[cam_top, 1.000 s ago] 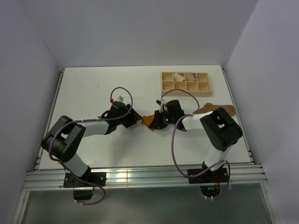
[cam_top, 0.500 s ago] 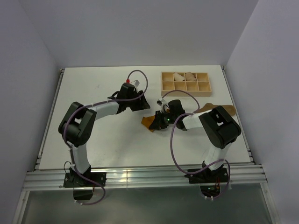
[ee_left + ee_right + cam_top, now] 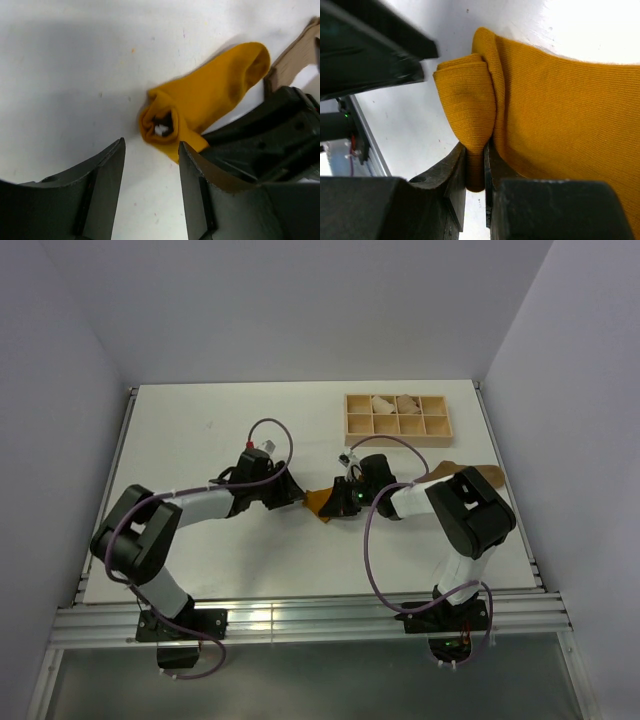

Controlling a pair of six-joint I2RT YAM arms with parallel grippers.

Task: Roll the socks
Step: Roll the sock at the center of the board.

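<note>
Broadly, on the white table the mustard-orange fabric sock lies mid-table between the two grippers, its long axis running left to right. The tan-brown fabric sock lies well apart, toward the table's right side. The right gripper is clenched on a fold of the mustard fabric close to the sock's rolled end. That end faces the left gripper, whose fingers stand parted and empty just short of it, so the left one looks better placed to take the roll.

Bright, even overhead light, glare on the front rail, soft shadows across the table.
</note>
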